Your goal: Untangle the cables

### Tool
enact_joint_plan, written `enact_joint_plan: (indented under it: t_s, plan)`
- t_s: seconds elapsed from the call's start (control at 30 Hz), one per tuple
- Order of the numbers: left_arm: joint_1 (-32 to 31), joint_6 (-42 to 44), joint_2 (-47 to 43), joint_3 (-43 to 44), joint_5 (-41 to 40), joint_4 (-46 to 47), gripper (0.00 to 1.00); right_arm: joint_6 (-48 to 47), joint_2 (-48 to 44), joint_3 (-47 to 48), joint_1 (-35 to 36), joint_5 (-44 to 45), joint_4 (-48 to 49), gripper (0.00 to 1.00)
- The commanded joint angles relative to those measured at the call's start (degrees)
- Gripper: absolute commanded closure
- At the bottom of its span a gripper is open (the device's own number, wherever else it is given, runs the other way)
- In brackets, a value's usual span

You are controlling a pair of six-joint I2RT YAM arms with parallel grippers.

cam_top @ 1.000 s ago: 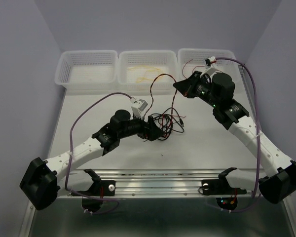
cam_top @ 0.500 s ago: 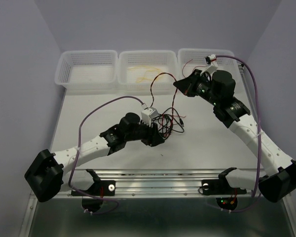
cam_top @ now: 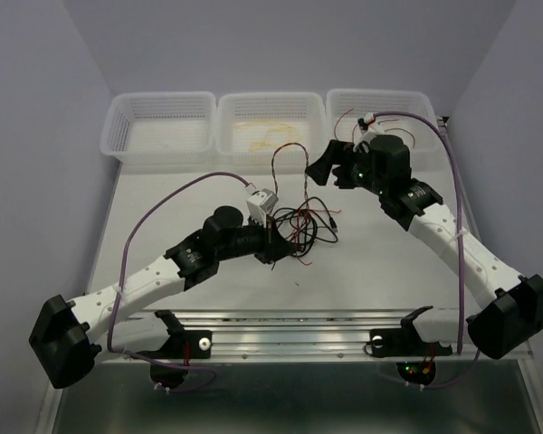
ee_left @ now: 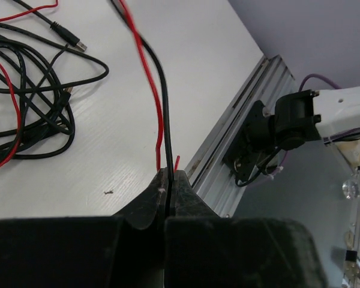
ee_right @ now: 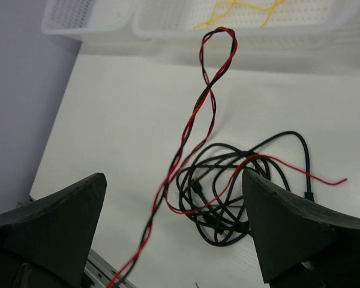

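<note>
Your left fingers (ee_left: 159, 201) are pressed together, pinching a twisted red-and-black strand of the cables (cam_top: 303, 221), whose tangle lies around the middle of the surface (cam_top: 389, 262). Your right fingers (ee_right: 54, 222) are spread wide nearer the far edge, gripping nothing.

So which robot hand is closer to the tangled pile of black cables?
Left. The left gripper sits at the near-left edge of the cable pile, shut on a black strand. The right gripper hangs open farther back, near the baskets.
</note>
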Motion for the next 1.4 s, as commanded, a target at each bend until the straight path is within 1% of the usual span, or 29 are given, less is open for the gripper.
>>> enact_joint_plan:
  t_s: [0.0, 0.1, 0.13, 0.2, 0.27, 0.3, 0.37, 0.4, 0.47, 0.5, 0.6, 0.63, 0.73, 0.83, 0.9, 0.97, 1.0, 1.13, 1.23, 1.33, 1.37]
  plan:
    - [-0.3, -5.5, -2.4, 3.5, -1.1, 0.3, 1.0, -3.0, -2.2, -5.4, 0.3, 0.1, -0.8, 0.0]
    - [-0.2, -9.5, -2.7, 5.0, -3.8, -1.1, 1.0, -2.8, -7.2, -9.7, 0.3, 1.0, -0.5, 0.0]
    - [-0.3, -10.1, -2.5, 5.3, -4.6, -1.4, 1.0, -2.8, -10.2, -10.7, 0.3, 0.9, -1.3, 0.0]
    - [-0.3, -11.7, -2.1, 5.8, -5.2, -1.3, 1.0, -3.1, -13.3, -12.7, 0.3, -0.9, -1.4, 0.0]
    - [-0.3, -13.1, -1.6, 5.8, -5.3, -0.7, 1.0, -2.8, -17.3, -16.6, 0.3, -5.2, -0.1, 0.0]
    - [-0.3, -13.5, -1.5, 5.5, -5.4, 0.4, 1.0, -2.1, -18.3, -17.7, 0.3, -10.5, 1.3, 0.0]
    - [-0.3, -14.6, -1.3, 5.3, -6.3, 1.5, 1.0, -0.9, -19.8, -20.7, 0.3, -16.1, 2.9, 0.0]
    - [-0.3, -14.9, -1.3, 5.2, -6.5, 1.8, 1.0, 0.2, -20.1, -21.6, 0.3, -21.3, 4.6, 0.0]
    - [-0.3, -16.0, -1.3, 5.1, -7.6, 2.2, 1.0, 0.8, -20.9, -24.6, 0.3, -25.8, 7.2, 0.0]
    - [-0.3, -16.5, -1.2, 5.0, -7.9, 2.7, 1.0, 0.1, -22.0, -25.6, 0.3, -29.7, 9.6, 0.0]
    - [-0.3, -18.1, -0.7, 5.4, -8.7, 2.8, 1.0, -3.4, -23.9, -27.6, 0.3, -34.3, 11.0, 0.0]
    - [-0.3, -18.4, -0.6, 5.5, -8.6, 2.8, 1.0, -6.2, -25.1, -27.9, 0.3, -36.9, 10.9, 0.0]
    - [-0.3, -19.5, 0.0, 6.1, -6.9, 3.0, 1.0, -9.4, -25.8, -29.0, 0.9, -40.1, 12.2, 0.0]
    - [-0.3, -20.5, 0.4, 6.9, -6.0, 1.7, 1.0, -10.1, -24.8, -30.0, 0.9, -41.9, 17.2, 0.0]
    - [-0.2, -21.5, 0.9, 6.9, -5.8, 0.9, 1.0, -10.1, -22.9, -29.7, 2.4, -42.7, 19.9, 0.0]
    - [-0.3, -22.2, 0.8, 7.0, -5.9, 0.9, 1.0, -11.0, -20.5, -28.9, 4.6, -41.9, 20.4, 0.0]
    - [-0.2, -22.5, 0.7, 7.1, -6.0, 0.9, 1.0, -13.0, -19.7, -28.6, 5.5, -41.5, 19.5, 0.0]
    - [-0.3, -23.5, -0.4, 7.5, -6.9, 0.9, 1.0, -15.5, -17.0, -27.6, 8.9, -38.1, 17.7, 0.0]
    - [-0.2, -23.9, -0.5, 7.6, -6.4, 0.8, 1.0, -15.9, -14.7, -26.9, 10.5, -37.0, 19.4, 0.0]
    - [-0.3, -24.2, -0.5, 7.3, -5.9, 1.0, 1.0, -15.9, -12.9, -26.3, 11.8, -34.7, 20.4, 0.02]
    - [-0.3, -24.3, -0.6, 7.1, -5.8, 1.0, 1.0, -15.8, -12.4, -26.2, 11.8, -34.4, 20.7, 0.08]
